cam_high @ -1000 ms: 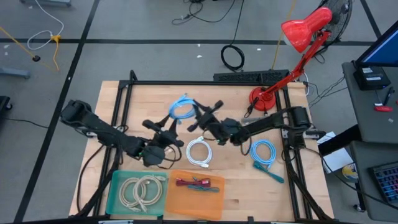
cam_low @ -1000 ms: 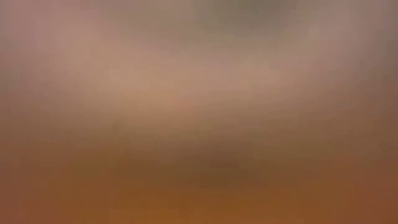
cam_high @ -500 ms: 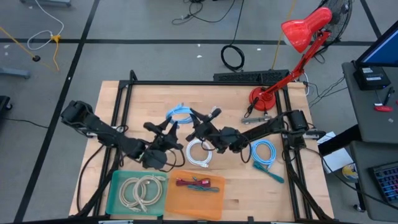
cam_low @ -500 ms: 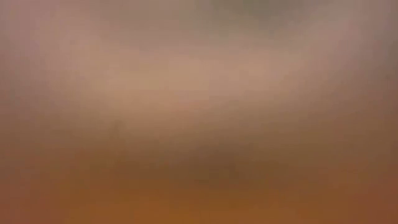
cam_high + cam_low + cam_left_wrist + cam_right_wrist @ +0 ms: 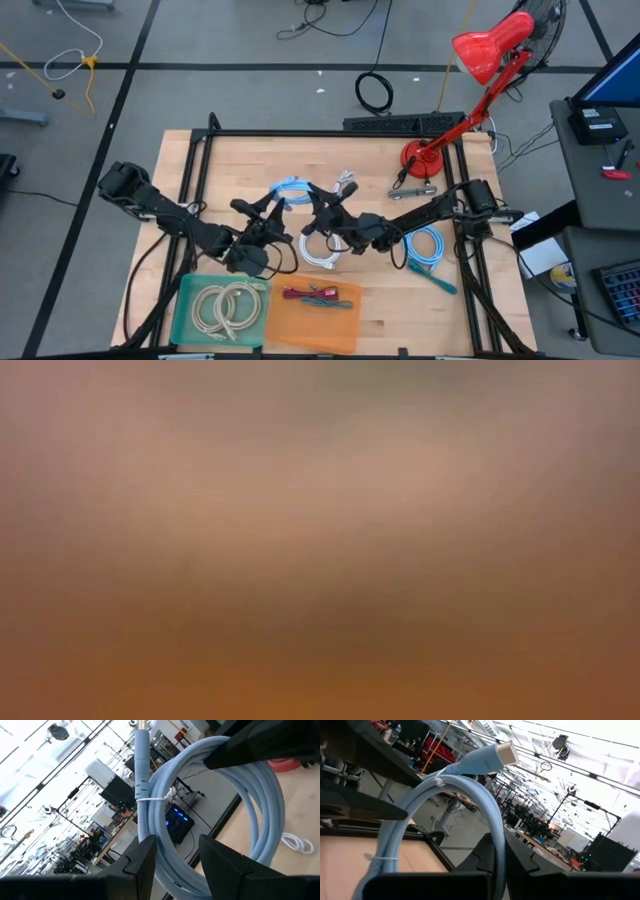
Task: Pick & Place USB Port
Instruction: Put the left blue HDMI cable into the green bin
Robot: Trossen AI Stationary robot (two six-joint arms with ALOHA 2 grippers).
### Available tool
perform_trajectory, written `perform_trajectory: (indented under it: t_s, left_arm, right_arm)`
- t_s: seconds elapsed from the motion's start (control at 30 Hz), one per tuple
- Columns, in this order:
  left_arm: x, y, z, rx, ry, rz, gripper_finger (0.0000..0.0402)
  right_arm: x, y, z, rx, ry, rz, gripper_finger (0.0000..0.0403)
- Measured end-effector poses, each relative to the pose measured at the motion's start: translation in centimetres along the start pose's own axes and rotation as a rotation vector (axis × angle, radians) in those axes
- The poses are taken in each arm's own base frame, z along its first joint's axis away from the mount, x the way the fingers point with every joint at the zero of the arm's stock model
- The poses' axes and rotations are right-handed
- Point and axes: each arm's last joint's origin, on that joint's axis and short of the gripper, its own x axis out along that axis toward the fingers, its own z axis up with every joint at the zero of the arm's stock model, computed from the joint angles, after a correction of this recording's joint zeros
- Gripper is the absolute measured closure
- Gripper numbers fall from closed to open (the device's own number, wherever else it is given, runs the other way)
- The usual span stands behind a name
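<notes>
Light-blue coiled USB cable (image 5: pixel 291 190) was recorded above the middle of the wooden table (image 5: pixel 230 160), lifted between the two grippers and bound with white ties. It was gripped on one side by the right gripper (image 5: pixel 318 197), whose fingers (image 5: pixel 520 857) were clenched tight upon a strand of the coil, as was shown in the right wrist view, where the coil (image 5: pixel 445 815) and its pale connector (image 5: pixel 504 754) stood up against the room behind. The coil was likewise straddled by the left gripper (image 5: pixel 268 208), whose fingers (image 5: pixel 145 860) were set partly apart with the cable bundle (image 5: pixel 200 795) passing between them; whether they pressed on it could not be told. A white coiled cable (image 5: pixel 322 246) was noted on the table just beneath the right gripper, and a second blue coiled cable (image 5: pixel 424 246) lay farther toward the right edge. A green tray (image 5: pixel 186 312) holding beige cable coils (image 5: pixel 229 305) and an orange tray (image 5: pixel 345 325) holding red and blue cables (image 5: pixel 318 295) were set side by side at the near edge. A red desk lamp (image 5: pixel 478 60) was stood at the far right corner, its base (image 5: pixel 420 158) on the table. Nothing could be made out in the low view.
</notes>
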Motion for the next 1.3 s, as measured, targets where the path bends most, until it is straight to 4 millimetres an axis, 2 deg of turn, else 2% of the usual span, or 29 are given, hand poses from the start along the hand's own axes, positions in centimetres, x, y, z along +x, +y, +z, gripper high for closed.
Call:
perform_trajectory:
  t_s: [0.27, 0.7, 0.93, 1.3]
  left_arm:
    - [0.0, -0.1, -0.2, 0.013, -0.002, -0.008, 0.0245]
    - [0.1, 0.3, -0.3, -0.005, 0.003, 0.007, 0.0245]
    - [0.1, 0.7, -0.2, -0.02, 0.0, -0.004, 0.0245]
    - [-0.2, 1.6, 0.1, -0.069, -0.005, -0.005, 0.0245]
  right_arm:
    - [-1.3, 0.4, 0.1, -0.015, -0.017, 0.023, 0.0395]
    - [-4.1, 1.6, 1.3, -0.044, -0.056, 0.084, 0.0394]
    - [-4.7, 1.9, 1.6, -0.034, -0.068, 0.101, 0.0394]
    - [-4.5, 1.9, 1.6, 0.02, -0.096, 0.128, 0.0394]
